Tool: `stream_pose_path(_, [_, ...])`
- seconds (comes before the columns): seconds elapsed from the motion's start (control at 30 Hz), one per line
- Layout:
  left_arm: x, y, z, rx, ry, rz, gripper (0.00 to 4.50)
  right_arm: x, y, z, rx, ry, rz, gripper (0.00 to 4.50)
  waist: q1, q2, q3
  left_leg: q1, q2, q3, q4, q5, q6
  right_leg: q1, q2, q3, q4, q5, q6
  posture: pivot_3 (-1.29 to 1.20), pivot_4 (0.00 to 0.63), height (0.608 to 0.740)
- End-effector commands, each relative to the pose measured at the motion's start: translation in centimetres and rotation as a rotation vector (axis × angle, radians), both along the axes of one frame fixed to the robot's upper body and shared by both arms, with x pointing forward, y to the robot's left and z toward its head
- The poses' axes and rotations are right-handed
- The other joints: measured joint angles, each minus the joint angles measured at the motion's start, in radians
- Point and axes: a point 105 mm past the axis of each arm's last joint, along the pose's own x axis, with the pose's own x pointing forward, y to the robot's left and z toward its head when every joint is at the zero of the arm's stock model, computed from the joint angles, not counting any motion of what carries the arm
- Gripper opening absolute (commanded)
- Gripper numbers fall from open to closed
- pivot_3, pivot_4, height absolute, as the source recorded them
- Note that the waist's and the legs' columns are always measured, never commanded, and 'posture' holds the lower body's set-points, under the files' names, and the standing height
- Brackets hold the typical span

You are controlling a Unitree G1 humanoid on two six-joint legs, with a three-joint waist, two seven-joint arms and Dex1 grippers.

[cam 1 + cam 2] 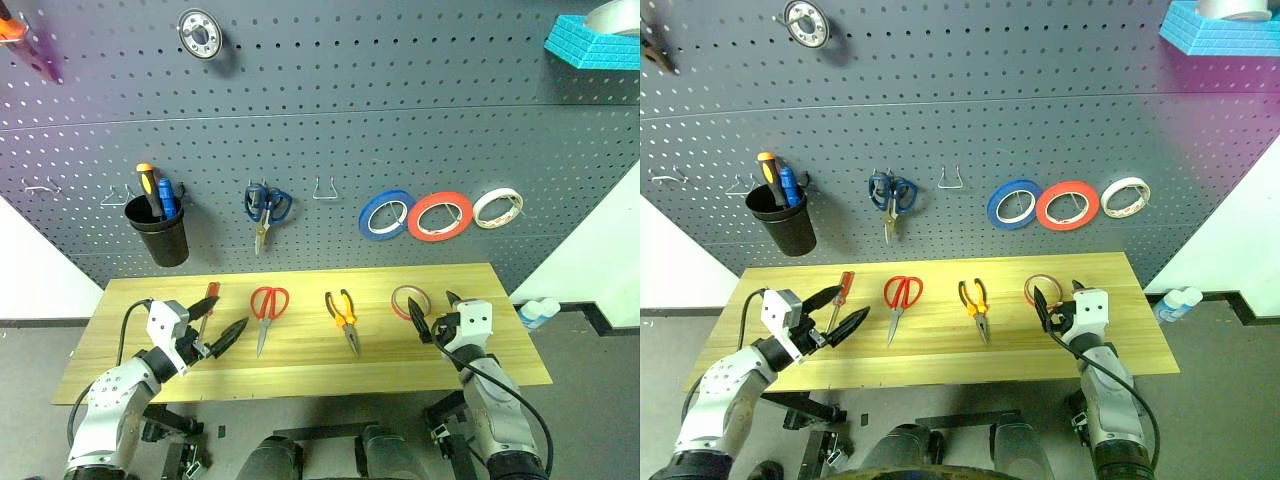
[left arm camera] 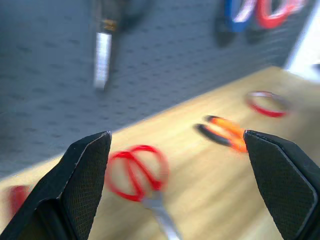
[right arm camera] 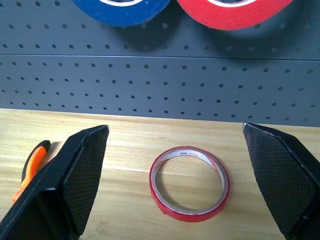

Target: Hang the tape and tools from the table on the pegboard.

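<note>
- Both end effectors wide open, empty: left end effector point(image 1: 222, 338) between screwdriver point(image 1: 205, 305) and scissors point(image 1: 266, 310), right end effector point(image 3: 175, 145) lined up on tape point(image 3: 190, 183).
- All four items flat on desk point(image 1: 300, 365), pliers point(image 1: 343, 318) mid-row; none of them hung on pegboard point(image 1: 330, 120) yet.
- Risks: thin tape squirting out on closure; left snagging two tools at once; missing the free hook point(image 1: 324, 188).

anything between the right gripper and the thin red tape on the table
Nothing visible. The right gripper is open, and the thin red tape lies flat on bare table straight ahead between its fingers; the pliers lie off to one side.
</note>
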Motion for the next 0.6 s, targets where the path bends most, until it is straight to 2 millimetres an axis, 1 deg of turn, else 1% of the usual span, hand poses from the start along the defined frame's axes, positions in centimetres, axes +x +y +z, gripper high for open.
stream_pose_path(0.03, [-0.8,-0.8,1.9,-0.005,-0.014,-0.137,4.43,0.5,0.2,1.1,-0.010,-0.045,0.013,4.50,0.000,0.001,0.001,0.000,0.000,0.000,0.000,0.000,0.000,0.000,0.000,0.000,0.000,0.000,0.000,-0.07,0.076,0.740])
stream_pose_path(0.13, [-1.0,-1.2,2.5,-0.006,-0.007,-0.196,4.43,0.5,0.3,1.1,-0.015,-0.043,0.020,4.50,0.002,0.002,0.002,0.000,0.000,0.000,0.000,0.000,0.000,0.000,0.000,0.000,0.000,-0.001,-0.002,-0.07,0.081,0.740])
stream_pose_path(0.17, [-1.1,-1.5,2.5,-0.027,0.009,-0.218,4.43,0.5,0.3,1.1,-0.018,-0.044,0.023,4.50,0.002,0.003,0.002,0.000,0.000,0.000,0.000,0.000,0.000,0.000,0.000,0.000,0.000,-0.001,-0.002,-0.07,0.082,0.740])
stream_pose_path(0.27, [-1.2,-2.6,2.4,-0.011,-0.003,-0.274,4.43,0.7,0.5,1.3,-0.029,-0.047,0.035,4.50,0.001,0.004,0.003,0.000,0.000,0.000,0.000,0.000,0.000,0.000,0.000,0.000,0.000,-0.001,-0.002,-0.08,0.086,0.740])
stream_pose_path(0.4, [-1.5,-3.5,2.8,-0.040,0.017,-0.347,4.43,1.0,0.5,1.5,-0.030,-0.050,0.044,4.50,0.001,0.004,0.004,0.000,0.000,0.000,0.000,0.000,0.000,0.000,0.000,0.000,0.000,-0.001,-0.002,-0.07,0.088,0.740])
stream_pose_path(0.6, [-1.1,-3.3,3.4,0.030,-0.018,-0.377,4.43,1.2,0.9,1.7,-0.034,-0.054,0.071,4.50,0.001,0.005,0.008,0.000,0.000,0.000,0.000,0.000,0.000,0.000,0.000,0.000,0.000,-0.001,-0.002,-0.06,0.096,0.740])
